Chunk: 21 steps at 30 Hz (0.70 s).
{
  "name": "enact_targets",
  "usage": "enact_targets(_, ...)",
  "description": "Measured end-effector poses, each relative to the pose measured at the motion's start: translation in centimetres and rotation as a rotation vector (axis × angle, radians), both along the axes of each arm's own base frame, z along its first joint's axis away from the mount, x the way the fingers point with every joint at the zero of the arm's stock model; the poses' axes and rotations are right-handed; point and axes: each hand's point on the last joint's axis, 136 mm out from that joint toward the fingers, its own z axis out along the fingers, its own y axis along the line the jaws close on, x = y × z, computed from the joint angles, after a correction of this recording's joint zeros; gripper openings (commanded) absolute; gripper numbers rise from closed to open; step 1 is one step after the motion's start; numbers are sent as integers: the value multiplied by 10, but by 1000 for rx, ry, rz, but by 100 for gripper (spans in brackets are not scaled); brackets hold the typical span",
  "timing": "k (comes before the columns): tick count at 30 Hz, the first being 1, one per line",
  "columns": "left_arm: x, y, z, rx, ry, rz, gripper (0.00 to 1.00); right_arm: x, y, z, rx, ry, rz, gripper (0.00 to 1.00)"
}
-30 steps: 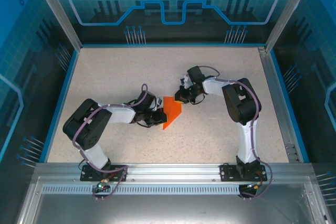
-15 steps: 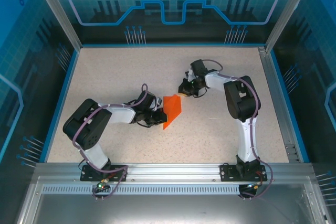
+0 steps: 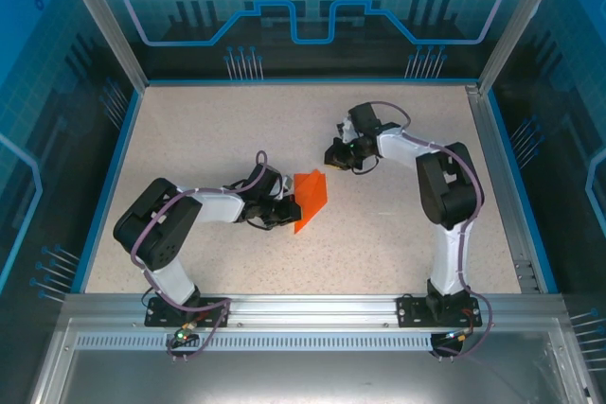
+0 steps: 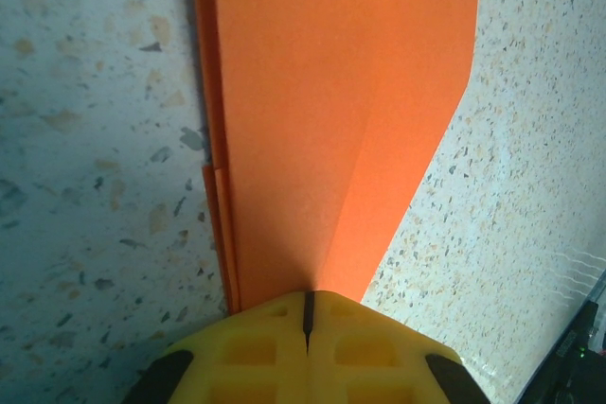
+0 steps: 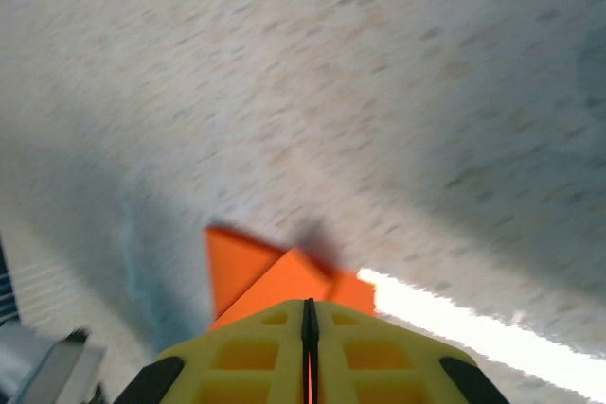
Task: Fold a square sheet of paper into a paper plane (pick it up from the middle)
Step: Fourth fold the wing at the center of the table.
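Paper wedge [image 3: 309, 198], narrow tip nearward

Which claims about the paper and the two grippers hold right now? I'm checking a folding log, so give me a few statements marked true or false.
1. The left gripper is shut on the orange paper. True.
2. The right gripper grips the paper too. False: in the top view it sits apart from the paper, jaws shut on nothing.
3. The paper is a flat, unfolded square. False: it is folded, with a crease and layered edges in the left wrist view.
4. The table has a speckled top. True.
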Motion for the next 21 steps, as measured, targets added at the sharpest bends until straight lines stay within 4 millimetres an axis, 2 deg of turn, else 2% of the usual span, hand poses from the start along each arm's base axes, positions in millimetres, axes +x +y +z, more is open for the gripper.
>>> enact_targets(3, 0, 0, 0, 4, -3, 2, 0, -23, 18, 3, 26, -4, 58, 10)
enact_targets(8, 1, 0, 0, 9, -5, 3, 0, -74, 44, -23, 17, 68, 158, 9)
enact_targets(11, 1, 0, 1, 12, -2, 3, 1, -94, 55, -32, 24, 92, 199, 9)
enact_targets(15, 1, 1, 1, 14, -2, 3, 1, -105, 60, -40, 18, 108, 210, 9)
enact_targets(21, 1, 1, 0, 16, -3, 2, 0, -104, 57, -47, 9, 119, 201, 8)
